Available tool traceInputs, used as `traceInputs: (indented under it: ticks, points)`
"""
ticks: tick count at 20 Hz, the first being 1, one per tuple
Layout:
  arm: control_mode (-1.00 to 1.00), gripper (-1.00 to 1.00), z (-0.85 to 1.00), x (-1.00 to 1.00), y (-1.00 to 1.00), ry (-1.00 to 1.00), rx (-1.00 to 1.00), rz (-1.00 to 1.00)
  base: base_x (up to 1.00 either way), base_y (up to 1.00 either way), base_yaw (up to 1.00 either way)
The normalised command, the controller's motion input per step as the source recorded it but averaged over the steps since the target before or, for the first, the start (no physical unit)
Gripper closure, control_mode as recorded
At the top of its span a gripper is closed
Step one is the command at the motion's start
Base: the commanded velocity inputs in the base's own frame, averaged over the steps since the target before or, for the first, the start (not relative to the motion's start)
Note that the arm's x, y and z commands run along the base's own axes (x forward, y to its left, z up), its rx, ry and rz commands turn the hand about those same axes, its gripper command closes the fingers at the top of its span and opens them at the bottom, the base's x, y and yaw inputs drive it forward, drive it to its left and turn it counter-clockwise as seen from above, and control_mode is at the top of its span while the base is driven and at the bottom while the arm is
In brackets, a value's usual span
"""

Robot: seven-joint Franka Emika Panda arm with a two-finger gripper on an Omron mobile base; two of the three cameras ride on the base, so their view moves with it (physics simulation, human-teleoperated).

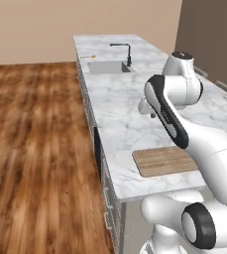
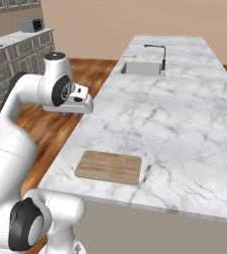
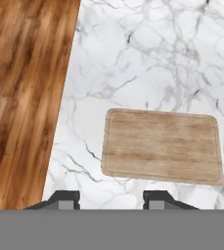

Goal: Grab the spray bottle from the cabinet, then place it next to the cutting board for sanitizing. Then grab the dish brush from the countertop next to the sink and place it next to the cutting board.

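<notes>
Jaws (image 3: 111, 197) seen parted, nothing held, hovering above surface (image 2: 184, 114). Cutting board (image 3: 163, 145) centre-right of hand view; dish brush (image 1: 88, 57) upper centre of left base view, beside sink (image 1: 107, 67). Spray bottle not located. Judged: fetch step pending; reach toward target required.

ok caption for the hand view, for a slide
Open gripper looks down on the cutting board lying flat on the marble countertop near its edge, wood floor alongside.
</notes>
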Motion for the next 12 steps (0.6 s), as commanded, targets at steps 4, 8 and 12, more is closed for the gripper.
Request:
traceInputs:
  ticks: [4, 8, 12]
  points:
    - [-1.0, -1.0, 0.0, -0.27, 0.0, -0.03, 0.0, 0.0, 0.0, 0.0, 0.0]
    - [-1.0, -1.0, 0.16, -0.58, 0.0, -0.22, 0.0, 0.0, 0.0, 0.0, 0.0]
    - [-1.0, -1.0, 0.38, -0.52, 0.0, -0.18, 0.0, 0.0, 0.0, 0.0, 0.0]
